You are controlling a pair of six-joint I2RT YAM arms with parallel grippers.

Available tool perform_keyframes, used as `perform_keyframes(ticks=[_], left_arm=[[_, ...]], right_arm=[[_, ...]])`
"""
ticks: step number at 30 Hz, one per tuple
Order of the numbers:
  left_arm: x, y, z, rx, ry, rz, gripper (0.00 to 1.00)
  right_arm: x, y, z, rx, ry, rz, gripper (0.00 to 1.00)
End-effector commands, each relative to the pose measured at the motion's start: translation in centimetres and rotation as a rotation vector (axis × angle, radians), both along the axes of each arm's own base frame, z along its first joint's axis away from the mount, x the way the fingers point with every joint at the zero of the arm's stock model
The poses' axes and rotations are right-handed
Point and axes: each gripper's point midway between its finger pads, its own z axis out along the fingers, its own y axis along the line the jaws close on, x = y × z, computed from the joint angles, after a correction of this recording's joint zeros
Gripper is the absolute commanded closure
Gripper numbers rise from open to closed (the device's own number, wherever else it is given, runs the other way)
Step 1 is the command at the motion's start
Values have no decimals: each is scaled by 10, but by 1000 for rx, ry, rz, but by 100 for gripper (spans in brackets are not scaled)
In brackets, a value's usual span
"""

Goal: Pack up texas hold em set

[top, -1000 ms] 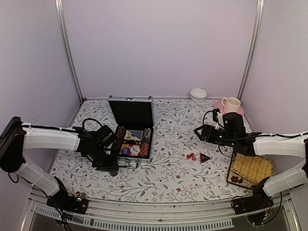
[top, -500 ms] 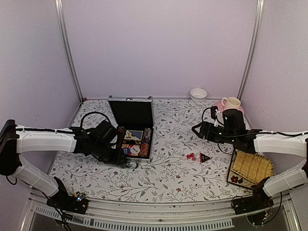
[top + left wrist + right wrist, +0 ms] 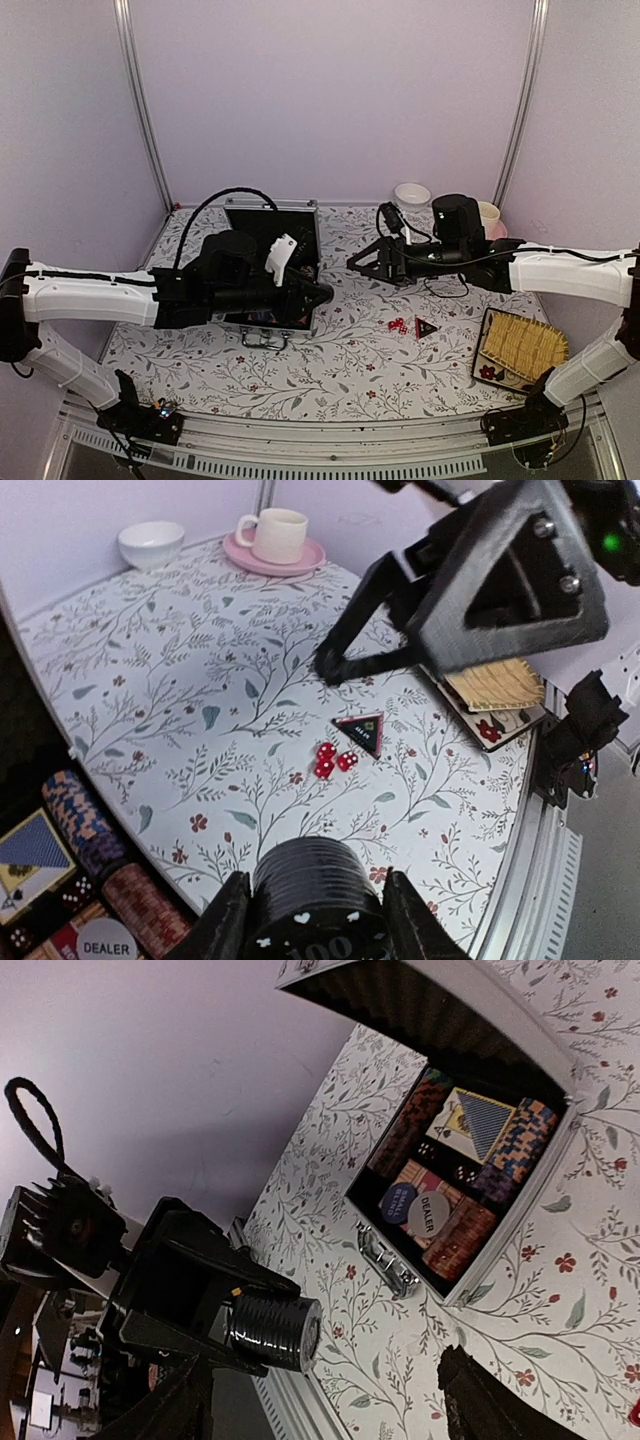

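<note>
Left end effector [image 3: 318, 926] pinches black chip stack [image 3: 312, 868], partly visible in the top view.

Overall light: even, soft and moderately bright in all three views; the walls [image 3: 330, 90] take a pale lilac cast.
Source: not in view; faint, soft-edged shadows on the table [image 3: 340, 375] under the arms [image 3: 90, 295] suggest diffuse light from above.
Glare: small highlights on the case [image 3: 270, 204] rim and on the ribbed edge of the chip stack [image 3: 270, 1332].
Dark zones: case lining and arms near black, little detail.
Focus: chip stack soft at the bottom of the left wrist view; fingers [image 3: 482, 1400] blurred in the right wrist view.
Distortion: wide-angle bending in the wrist views; posts [image 3: 140, 100] lean inward.
Noise: dice [image 3: 397, 325] grainy from above.
</note>
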Motion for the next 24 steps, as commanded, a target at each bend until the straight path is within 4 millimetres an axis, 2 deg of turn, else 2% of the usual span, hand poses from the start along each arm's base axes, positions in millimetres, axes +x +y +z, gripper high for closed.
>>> perform_keyframes(ticks=[1, 7, 14, 19, 24], left_arm=[[-18, -29, 35, -46, -179, -105, 84], [-21, -34, 37, -13, -231, -132, 84], [-23, -37, 27, 7, -216, -147, 84], [-23, -34, 26, 13, -227, -122, 85], [-21, -32, 22, 32, -228, -103, 86]], right_arm=[[-32, 28, -1, 36, 92, 207, 21], [-40, 39, -6, 39, 133, 265, 23], [-45, 49, 1, 53, 130, 308, 28], [-53, 63, -15, -18, 164, 332, 34], [-58, 74, -21, -80, 149, 343, 39]])
